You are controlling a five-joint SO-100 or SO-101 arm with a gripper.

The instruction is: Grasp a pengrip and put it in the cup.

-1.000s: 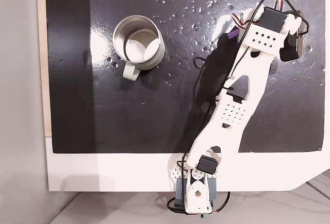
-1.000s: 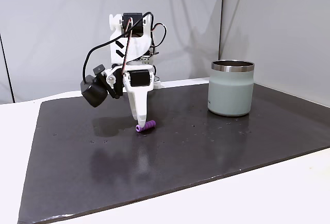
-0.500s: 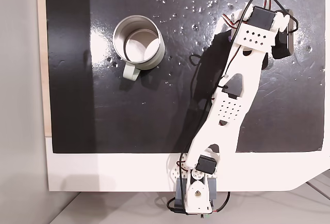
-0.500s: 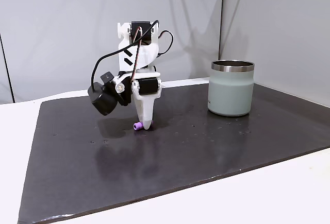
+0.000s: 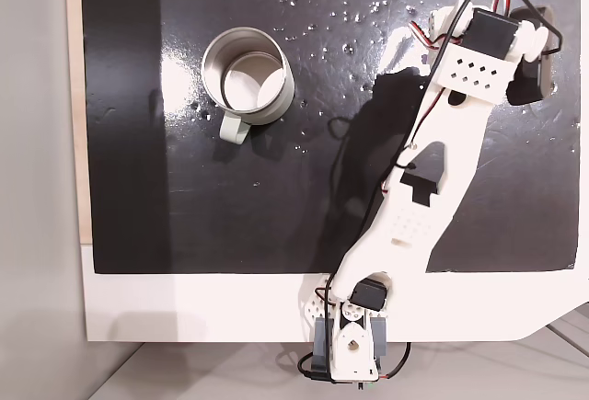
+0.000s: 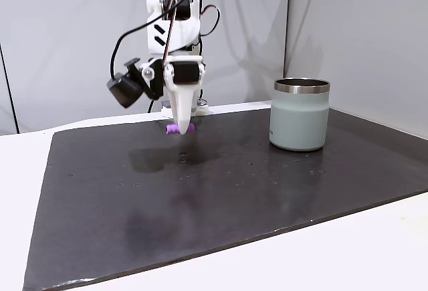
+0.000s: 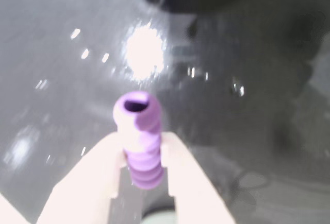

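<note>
While clamped crosswise between the two white fingers [image 7: 98,177], the pengrip [image 7: 139,136] hangs above the dark mat [image 6: 221,197], clear of it. End effector [image 6: 179,128]: clenched on the pengrip, pointing down. Cup [image 6: 300,114]: upright on the mat, well apart to the right in this fixed view; handle [image 5: 233,130] visible from above. Surface [image 6: 348,251]: black.

Pengrip aloft, cup well apart

In a fixed view the pengrip [image 6: 180,128] sits between the gripper [image 6: 180,130] tips above the mat [image 6: 221,197]; the cup [image 6: 300,114] stands at 3 o'clock (upright, on the mat).
</note>
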